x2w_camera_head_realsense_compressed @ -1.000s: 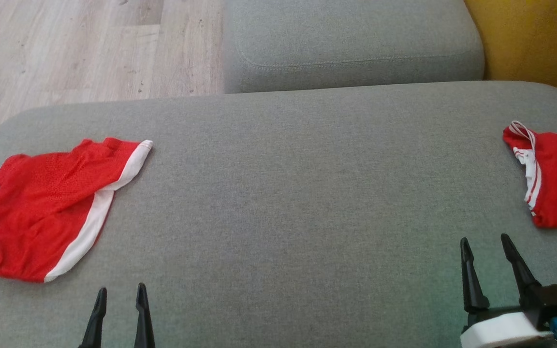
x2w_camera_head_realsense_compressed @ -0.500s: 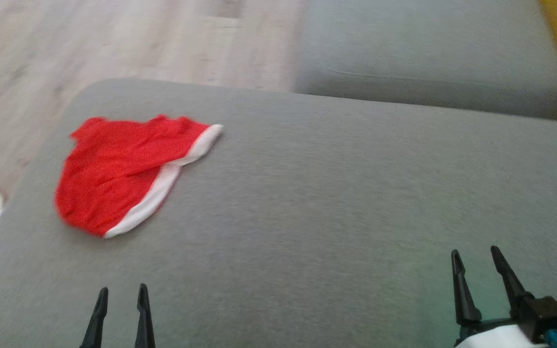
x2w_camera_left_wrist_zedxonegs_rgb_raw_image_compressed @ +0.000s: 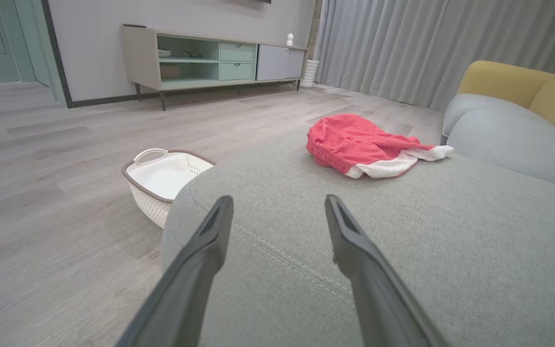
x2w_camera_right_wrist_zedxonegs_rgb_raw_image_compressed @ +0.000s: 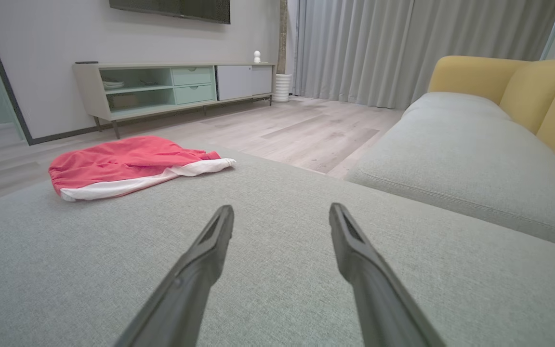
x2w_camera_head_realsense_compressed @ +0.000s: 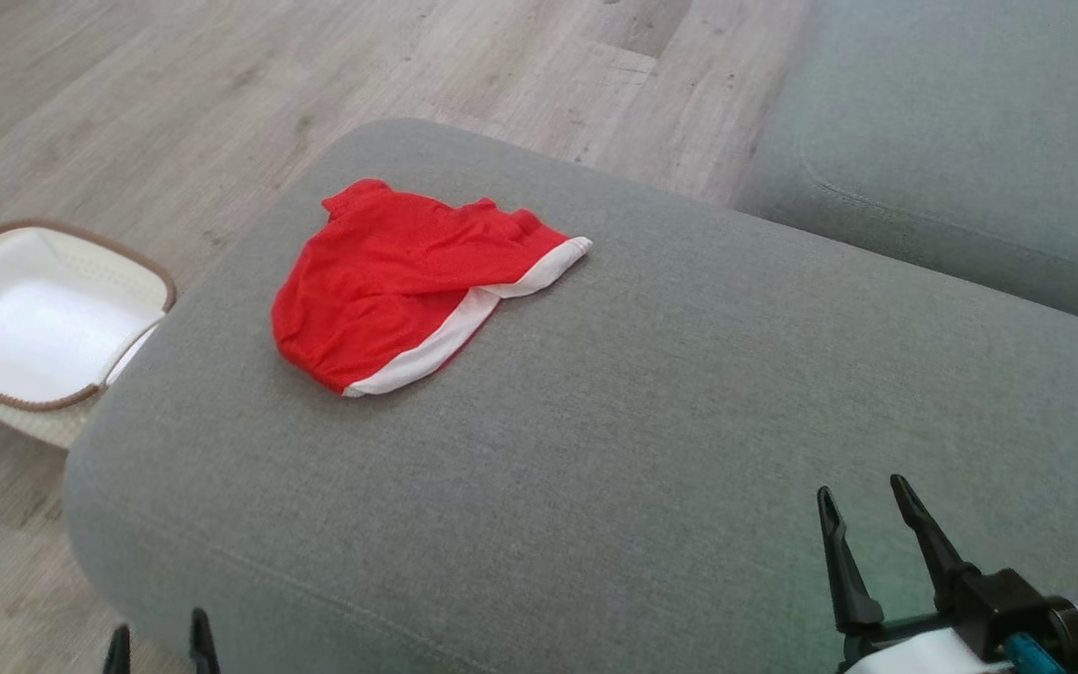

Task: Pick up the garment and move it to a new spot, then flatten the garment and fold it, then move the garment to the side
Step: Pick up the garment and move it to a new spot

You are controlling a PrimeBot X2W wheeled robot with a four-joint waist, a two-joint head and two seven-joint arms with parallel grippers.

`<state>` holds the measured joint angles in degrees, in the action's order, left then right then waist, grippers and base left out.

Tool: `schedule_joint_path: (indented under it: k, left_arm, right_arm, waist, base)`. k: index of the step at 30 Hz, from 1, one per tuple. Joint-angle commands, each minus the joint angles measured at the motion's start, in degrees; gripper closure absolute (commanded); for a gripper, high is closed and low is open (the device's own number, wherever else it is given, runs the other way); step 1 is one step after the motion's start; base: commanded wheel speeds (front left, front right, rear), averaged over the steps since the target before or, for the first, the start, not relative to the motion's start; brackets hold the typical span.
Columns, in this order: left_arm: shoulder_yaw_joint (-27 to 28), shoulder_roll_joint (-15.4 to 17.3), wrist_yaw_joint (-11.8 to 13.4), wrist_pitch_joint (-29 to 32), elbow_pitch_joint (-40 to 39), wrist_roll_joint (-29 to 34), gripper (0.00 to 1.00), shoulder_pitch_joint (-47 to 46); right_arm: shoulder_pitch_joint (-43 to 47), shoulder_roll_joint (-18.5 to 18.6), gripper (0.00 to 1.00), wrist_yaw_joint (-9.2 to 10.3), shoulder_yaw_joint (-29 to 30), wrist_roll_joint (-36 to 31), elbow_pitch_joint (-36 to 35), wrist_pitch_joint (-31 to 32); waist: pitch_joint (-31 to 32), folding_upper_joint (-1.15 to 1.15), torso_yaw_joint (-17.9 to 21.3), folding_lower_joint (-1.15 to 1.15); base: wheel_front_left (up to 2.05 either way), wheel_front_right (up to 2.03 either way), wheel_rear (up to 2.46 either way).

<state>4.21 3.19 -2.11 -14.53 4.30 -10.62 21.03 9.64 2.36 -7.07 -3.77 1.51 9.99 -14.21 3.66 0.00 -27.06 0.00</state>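
Garment: red shorts, crumpled, near the grey cushion's far left corner.
Grippers: left gripper and right gripper both spread wide, empty, at the near edge.
Risk: a sideways nudge may push the red shorts off the left edge toward the basket below.

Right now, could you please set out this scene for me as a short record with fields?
Garment: red shorts with a white side stripe, crumpled, not yet folded
Support: grey ottoman, shorts toward its far left corner
Left tool: open, holding nothing, by the ottoman's near left corner
Right tool: open, holding nothing, above the ottoman's near right part
Beside: white basket with a brown rim, on the wooden floor left of the ottoman
Behind: grey sofa seat
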Motion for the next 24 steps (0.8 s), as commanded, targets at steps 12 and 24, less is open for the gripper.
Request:
schedule_joint_path:
  k: [12,24]
  left_arm:
    - [4.0,0.4,-2.2,-0.5,-0.6,-0.6,0.00,-20.4]
    - [6.4,8.1,-2.7,8.0,18.0,-4.1,0.00,-47.2]
  right_arm:
    - [-8.2,0.5,0.00,-0.42,1.7,-6.4,-4.8,-0.8]
    - [-12.5,0.9,0.00,-0.42,2.1,-11.4,-6.9,-0.8]
  waist:
    - [-18.2,0.00,12.7,0.00]
    - [-30.0,0.00,14.9,0.00]
  base:
    - [0.00,0.00,0.00]
    - [0.00,0.00,0.00]
